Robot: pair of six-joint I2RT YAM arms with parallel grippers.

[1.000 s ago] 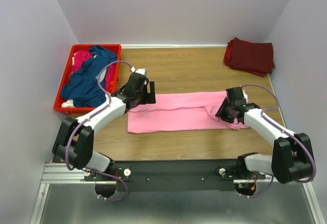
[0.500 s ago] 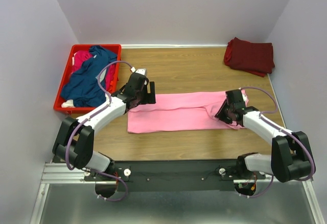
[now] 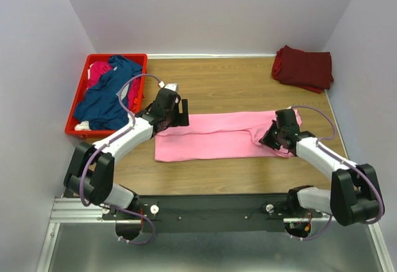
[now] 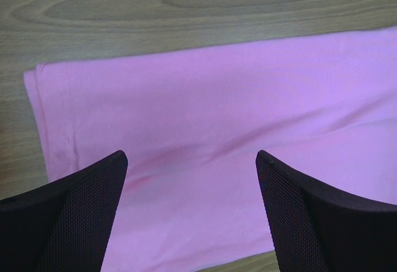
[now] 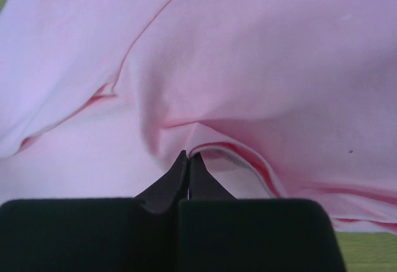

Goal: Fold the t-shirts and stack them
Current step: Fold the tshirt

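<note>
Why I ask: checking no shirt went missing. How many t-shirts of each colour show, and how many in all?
light pink t-shirt: 1
dark maroon t-shirt: 1
navy blue t-shirt: 1
magenta t-shirt: 1
Total: 4
A white scrap in the red crate is too hidden to count.

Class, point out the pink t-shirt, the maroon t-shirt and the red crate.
pink t-shirt (image 3: pixel 211 136), top view, middle of the cloth.
maroon t-shirt (image 3: pixel 303 67), top view, centre of folded cloth.
red crate (image 3: pixel 77 95), top view, left rim.
</note>
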